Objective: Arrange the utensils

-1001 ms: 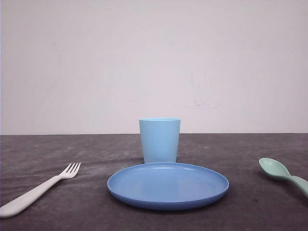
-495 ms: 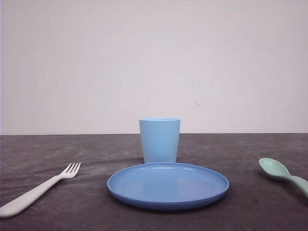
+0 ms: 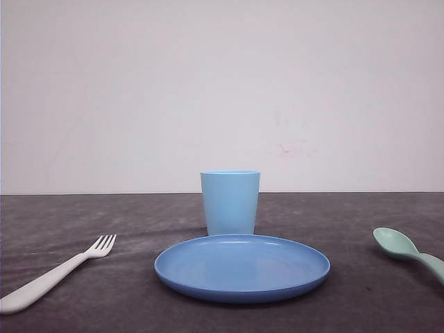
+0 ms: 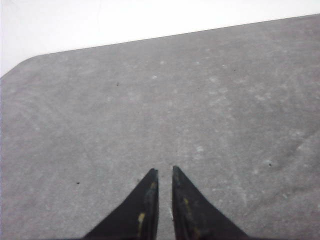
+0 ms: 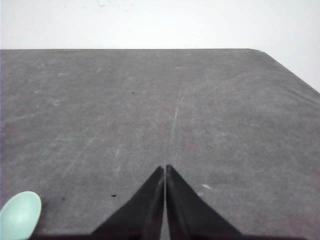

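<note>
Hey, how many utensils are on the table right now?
2. The fork lies left of the plate, tines toward the cup. The spoon lies right of the plate, its handle cut off by the frame edge.

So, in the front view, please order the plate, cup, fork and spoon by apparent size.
1. Plate, clearly largest.
2. Cup and fork: too different in shape to rank.
3. Spoon, smallest, though the picture's edge cuts it off.

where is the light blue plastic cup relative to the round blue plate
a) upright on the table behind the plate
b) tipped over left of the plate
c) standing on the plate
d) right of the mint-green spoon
a: in the front view the light blue plastic cup stands upright on the dark table, just behind the round blue plate.
</note>
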`<state>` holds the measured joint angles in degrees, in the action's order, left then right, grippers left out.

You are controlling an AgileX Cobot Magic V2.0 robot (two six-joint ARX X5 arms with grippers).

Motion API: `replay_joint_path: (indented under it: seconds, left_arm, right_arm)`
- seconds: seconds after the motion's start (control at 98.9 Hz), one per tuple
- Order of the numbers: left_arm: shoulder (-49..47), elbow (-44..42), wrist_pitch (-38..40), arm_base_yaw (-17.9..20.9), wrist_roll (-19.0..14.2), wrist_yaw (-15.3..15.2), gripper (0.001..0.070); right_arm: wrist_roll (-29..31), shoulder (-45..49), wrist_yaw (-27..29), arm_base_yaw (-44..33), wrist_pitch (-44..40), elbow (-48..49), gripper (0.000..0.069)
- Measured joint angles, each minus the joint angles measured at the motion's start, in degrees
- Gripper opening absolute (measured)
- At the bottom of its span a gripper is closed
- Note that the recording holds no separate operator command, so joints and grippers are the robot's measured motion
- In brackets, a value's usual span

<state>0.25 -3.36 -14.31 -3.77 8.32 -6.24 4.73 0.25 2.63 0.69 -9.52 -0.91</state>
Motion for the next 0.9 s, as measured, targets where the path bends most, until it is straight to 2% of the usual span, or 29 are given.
replay_joint_path:
  seconds: [0.071,0.121,0.334,0.536,0.617,0.698,0.9]
  left_arm:
    - [0.0,0.04,0.17,0.0,-0.26,0.2,0.0024]
    - [0.0,0.13,0.42,0.0,-1.64,0.26,0.0024]
    - [0.0,0.13,0.46,0.0,-15.43,0.28,0.0024]
    - [0.0,0.31,2.14,0.0,-24.33,1.27,0.0024]
    - [0.28,-0.55,1.29,0.0,-25.83,3.15,0.0024]
    - [2.03,-3.76,0.11,0.0,-26.45,3.28,0.0024]
    - [12.63,-19.69,-3.48,0.0,-26.05,3.48,0.0024]
  right_arm:
    - [2.32,0.0,-1.36,0.0,-0.11,0.0,0.0004]
    - [4.17,0.0,-2.69,0.0,-0.15,0.0,0.0004]
    - [9.01,0.0,-5.55,0.0,-0.15,0.0,0.0004]
    - [13.73,0.0,-5.62,0.0,-0.13,0.0,0.0004]
    - [15.72,0.07,-5.7,0.0,-1.01,-0.48,0.0004]
    - [17.53,1.31,-5.7,0.0,-2.36,-3.1,0.0004]
    - [17.53,11.98,-6.12,0.0,-4.13,-17.53,0.0004]
